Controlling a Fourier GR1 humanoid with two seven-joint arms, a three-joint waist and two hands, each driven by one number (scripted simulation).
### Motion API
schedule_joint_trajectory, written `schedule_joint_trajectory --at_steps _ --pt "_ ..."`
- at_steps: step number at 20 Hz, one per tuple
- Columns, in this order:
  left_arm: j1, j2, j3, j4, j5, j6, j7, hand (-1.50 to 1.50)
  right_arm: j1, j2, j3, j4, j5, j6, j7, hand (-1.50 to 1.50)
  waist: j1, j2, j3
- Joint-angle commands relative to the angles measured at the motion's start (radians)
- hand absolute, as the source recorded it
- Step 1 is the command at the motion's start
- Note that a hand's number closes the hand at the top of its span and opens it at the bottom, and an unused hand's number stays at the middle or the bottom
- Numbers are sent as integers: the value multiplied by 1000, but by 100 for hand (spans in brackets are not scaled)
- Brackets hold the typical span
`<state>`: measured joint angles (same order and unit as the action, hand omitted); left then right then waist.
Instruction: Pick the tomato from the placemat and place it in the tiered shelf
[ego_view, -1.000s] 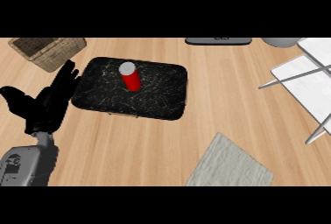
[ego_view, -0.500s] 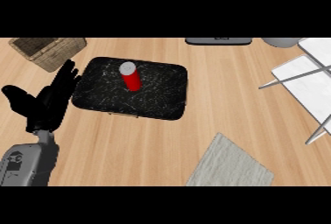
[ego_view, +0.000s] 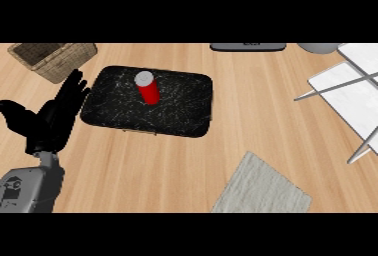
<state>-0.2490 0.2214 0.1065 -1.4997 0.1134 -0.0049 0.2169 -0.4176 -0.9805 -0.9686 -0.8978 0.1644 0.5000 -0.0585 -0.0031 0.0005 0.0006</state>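
Note:
A red upright cylinder with a grey top (ego_view: 148, 89) stands on a black speckled placemat (ego_view: 177, 107), left of the counter's middle. The cylinder is the tomato. The white tiered shelf (ego_view: 347, 82) with grey legs sits at the right edge, partly cut off. My left hand (ego_view: 50, 120) rests open at the left, fingers up, just beside the placemat's left edge and apart from the cylinder. My right hand is out of the picture.
A wicker basket (ego_view: 52, 59) stands at the back left. A grey cloth mat (ego_view: 262, 187) lies at the front, right of centre. A dark flat object (ego_view: 247, 46) and a grey bowl (ego_view: 317, 47) sit along the back edge.

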Motion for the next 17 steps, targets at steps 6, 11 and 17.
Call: schedule_joint_trajectory --at_steps 6,11,17 --pt "-32 26 23 -25 30 -21 60 0 158 -264 -156 351 -102 261 -222 -150 -7 -1 2" --pt "20 13 36 1 19 -16 -12 0 265 -339 -163 420 -101 405 -398 -150 -12 0 3" --pt "17 -3 10 -63 5 13 56 0 402 -290 -128 358 -74 380 -604 -150 -22 -5 5"
